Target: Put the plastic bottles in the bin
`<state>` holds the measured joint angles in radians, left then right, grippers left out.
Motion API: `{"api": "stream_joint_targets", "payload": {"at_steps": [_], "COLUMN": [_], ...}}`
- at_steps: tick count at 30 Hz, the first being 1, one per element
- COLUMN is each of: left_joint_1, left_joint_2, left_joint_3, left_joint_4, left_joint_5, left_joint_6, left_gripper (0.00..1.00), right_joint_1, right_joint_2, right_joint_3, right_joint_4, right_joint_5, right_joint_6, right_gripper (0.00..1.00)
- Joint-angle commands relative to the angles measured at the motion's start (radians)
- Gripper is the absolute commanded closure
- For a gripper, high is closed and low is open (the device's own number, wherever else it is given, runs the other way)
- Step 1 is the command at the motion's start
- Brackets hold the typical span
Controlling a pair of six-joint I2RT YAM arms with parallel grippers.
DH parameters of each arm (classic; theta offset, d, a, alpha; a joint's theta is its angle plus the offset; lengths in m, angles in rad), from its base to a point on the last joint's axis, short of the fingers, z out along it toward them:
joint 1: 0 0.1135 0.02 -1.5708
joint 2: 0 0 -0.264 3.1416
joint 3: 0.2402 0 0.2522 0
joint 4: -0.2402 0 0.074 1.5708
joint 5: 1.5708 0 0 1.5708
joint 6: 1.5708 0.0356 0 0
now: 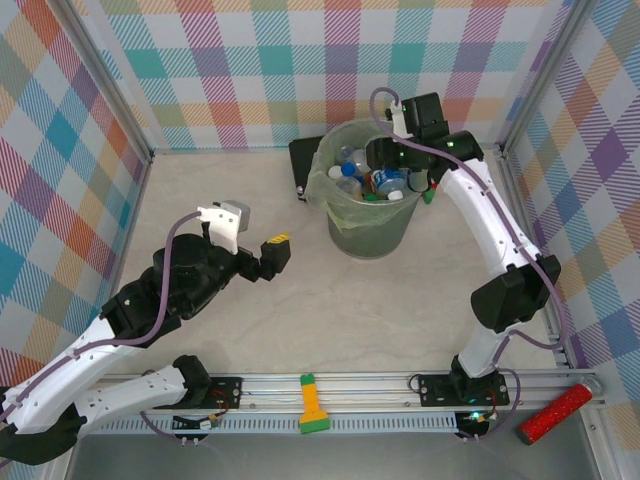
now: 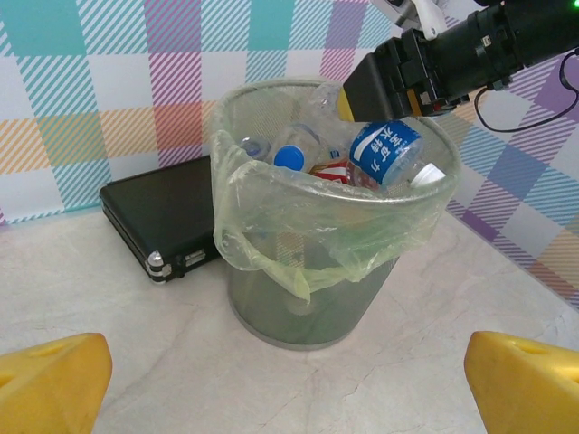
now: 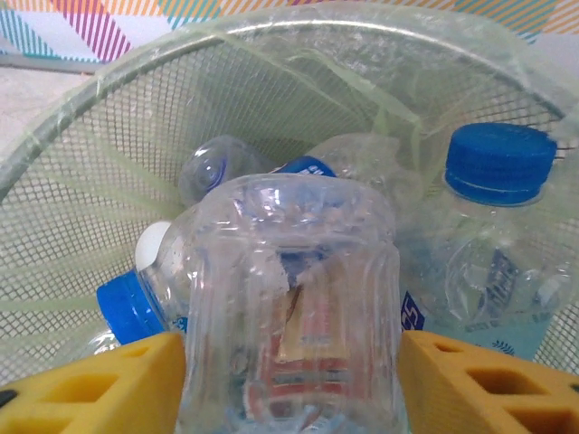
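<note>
Right end effector [image 3: 291, 384] is over the mouth of the bin [image 1: 368, 238], and its yellow pads [image 3: 99, 384] are pinching a clear bottle [image 3: 289, 271]. One pad touches each side, and the bottle's dimpled base faces the wrist camera. Through the clear wall there's a red-and-white label showing. The bottle hangs inside the ring of the rim, above the pile.

Below it the bin is well stocked. A blue-capped bottle [image 3: 500, 163] leans at the right, another blue cap [image 3: 131, 307] pokes up at the lower left, and a crumpled clear one [image 3: 217, 167] lies behind. From the left wrist camera a blue-labelled bottle [image 2: 387, 154] rides high against the rim under the black body of the right arm. The thin greenish liner [image 2: 271, 244] spills over the edge.

Over to the left end effector [image 1: 277, 252]. Its fingers are spread wide with nothing between them, and it is poised above the surface [image 1: 300, 330], well apart from the bin and pointing toward it.

A flat black case [image 2: 154, 212] lies just beside the bin, at the back. Down at the near edge a yellow-and-green tool [image 1: 312, 405] sits on the rail, and a red glittery cylinder [image 1: 555, 413] lies at the right corner.
</note>
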<state>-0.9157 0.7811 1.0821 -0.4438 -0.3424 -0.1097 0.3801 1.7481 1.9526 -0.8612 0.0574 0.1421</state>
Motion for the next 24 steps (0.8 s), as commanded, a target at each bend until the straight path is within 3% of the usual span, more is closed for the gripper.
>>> {"api": "stream_joint_targets", "payload": {"at_steps": [1, 10, 12, 16, 18, 24], "left_joint_1": [-0.002, -0.002, -0.002, -0.002, -0.002, -0.002], "left_joint_2": [-0.002, 0.015, 0.016, 0.022, 0.027, 0.033], "left_joint_3": [-0.003, 0.005, 0.0, -0.008, -0.013, -0.039], "left_joint_4": [-0.001, -0.001, 0.003, 0.002, -0.005, -0.039], "left_joint_5": [-0.01, -0.024, -0.03, -0.072, -0.117, -0.25], "left_joint_6": [-0.007, -0.016, -0.022, -0.041, -0.055, -0.116], "left_gripper": [0.01, 0.0, 0.01, 0.01, 0.0, 0.0], "right_joint_1": [0.005, 0.003, 0.003, 0.003, 0.002, -0.004], "right_joint_2": [-0.016, -0.2, -0.263, -0.39, -0.444, -0.624], "right_joint_3": [0.021, 0.012, -0.036, -0.167, -0.232, -0.493], "right_joint_4": [-0.036, 0.015, 0.05, 0.112, 0.133, 0.238], "right_joint_5": [-0.02, 0.015, 0.026, 0.034, 0.06, 0.175], "right_joint_6": [-0.003, -0.011, 0.0, 0.008, 0.019, 0.04], "right_gripper": [0.33, 0.17, 0.1, 0.09, 0.0, 0.01]}}
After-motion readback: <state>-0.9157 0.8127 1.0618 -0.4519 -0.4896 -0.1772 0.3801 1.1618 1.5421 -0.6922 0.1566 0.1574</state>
